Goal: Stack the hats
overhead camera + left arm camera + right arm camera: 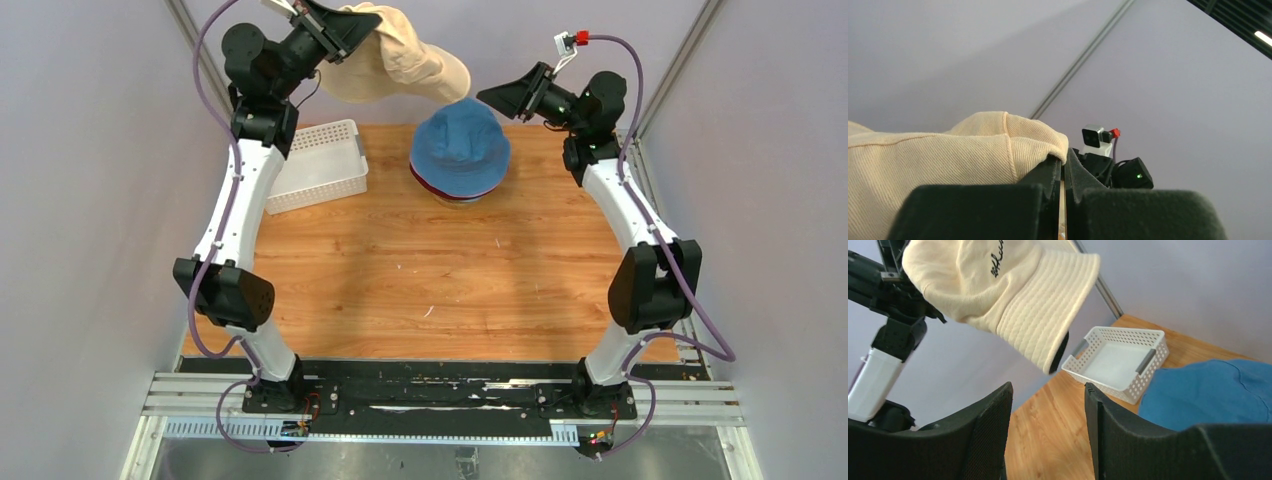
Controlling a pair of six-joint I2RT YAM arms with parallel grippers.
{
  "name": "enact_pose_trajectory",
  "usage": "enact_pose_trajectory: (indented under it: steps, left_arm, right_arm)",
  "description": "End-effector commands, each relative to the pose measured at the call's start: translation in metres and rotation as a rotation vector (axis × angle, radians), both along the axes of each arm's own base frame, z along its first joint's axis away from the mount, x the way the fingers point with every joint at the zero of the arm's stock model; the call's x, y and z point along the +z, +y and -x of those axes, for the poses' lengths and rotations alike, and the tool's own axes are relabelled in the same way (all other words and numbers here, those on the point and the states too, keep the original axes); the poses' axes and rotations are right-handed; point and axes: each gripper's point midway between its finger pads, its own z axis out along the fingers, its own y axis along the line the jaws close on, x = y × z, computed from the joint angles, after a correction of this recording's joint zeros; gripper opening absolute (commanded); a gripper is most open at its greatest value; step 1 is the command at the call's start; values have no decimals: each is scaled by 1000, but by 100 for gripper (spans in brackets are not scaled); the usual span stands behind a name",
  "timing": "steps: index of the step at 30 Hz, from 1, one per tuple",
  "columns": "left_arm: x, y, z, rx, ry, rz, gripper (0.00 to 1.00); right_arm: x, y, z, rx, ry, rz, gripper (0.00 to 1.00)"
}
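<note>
You're looking at a robot lab cell, not a home. Plain pale lavender wall panels [90,200] sit in grey metal frame struts [690,40]. A wood-grain laminate desk [430,290] sits in front of the white-and-black left robot arm [240,190] and right robot arm [625,205]. Both are bolted to slotted aluminium rails [190,395], with a purple cable [712,330] hanging loose.

A wooden table [420,280] holds a white mesh basket [318,165] at back left and, near it, a pile of hats [460,152], blue on top.

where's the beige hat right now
In the top view the beige hat hangs in the air at the back, left of centre, pinched in the left gripper, just up-left of the blue hat.
</note>
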Motion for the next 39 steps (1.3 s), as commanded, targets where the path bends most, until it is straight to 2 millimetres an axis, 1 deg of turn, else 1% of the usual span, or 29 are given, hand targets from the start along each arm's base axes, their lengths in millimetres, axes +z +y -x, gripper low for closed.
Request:
enact_pose_trajectory:
  steps: [1,4,7,15,25,30,35,39]
  left_arm:
    - [13,-23,10,-69,-50,19,0]
    - [9,-34,10,-86,-41,19,0]
    - [5,-40,9,-94,-35,16,0]
    - [-1,-47,3,-104,-25,19,0]
    - [14,-50,7,-118,-56,42,0]
    - [18,-52,9,-123,-64,47,0]
    - [19,-55,9,-128,-66,51,0]
    - [15,-58,9,-135,-60,46,0]
  right_arm:
    - [18,14,15,100,-41,-80,54]
    - [18,15,15,115,-43,-99,54]
    - [18,15,14,127,-37,-115,54]
    - [13,18,11,159,-13,-152,54]
    - [-2,20,4,160,19,-156,53]
    - [-9,21,0,167,38,-169,53]
    - [-10,21,-1,175,41,-178,53]
    - [-8,21,-1,176,34,-181,53]
